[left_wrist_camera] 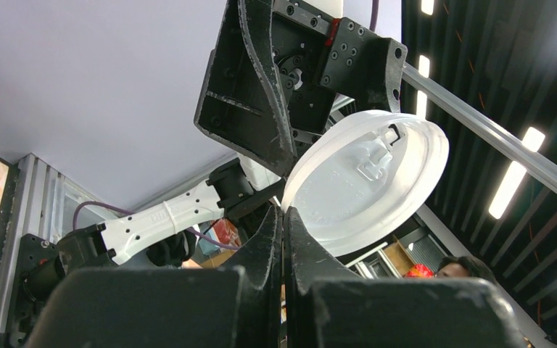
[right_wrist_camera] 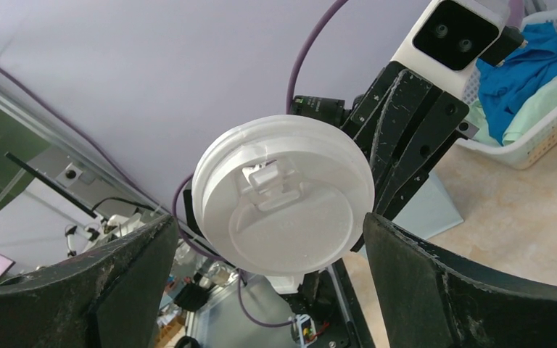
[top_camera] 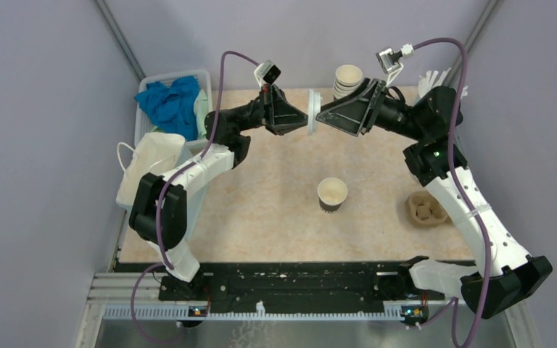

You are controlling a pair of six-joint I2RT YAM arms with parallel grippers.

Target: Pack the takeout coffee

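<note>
1. Table (top_camera: 261,225): coffee cup (top_camera: 332,194) stands upright near the middle, uncovered.
2. My right gripper (right_wrist_camera: 265,239): jaws spread wide, holding nothing (facing the white lid (right_wrist_camera: 283,196), close).
3. My left gripper (left_wrist_camera: 283,217): jaws pinched shut on that lid's rim, held aloft over the table's far side.

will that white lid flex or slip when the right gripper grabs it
Probably flexes: the lid looks like thin translucent plastic. Likely light: the left gripper holds it by the rim alone. Its smooth face might slip in the right gripper.
</note>
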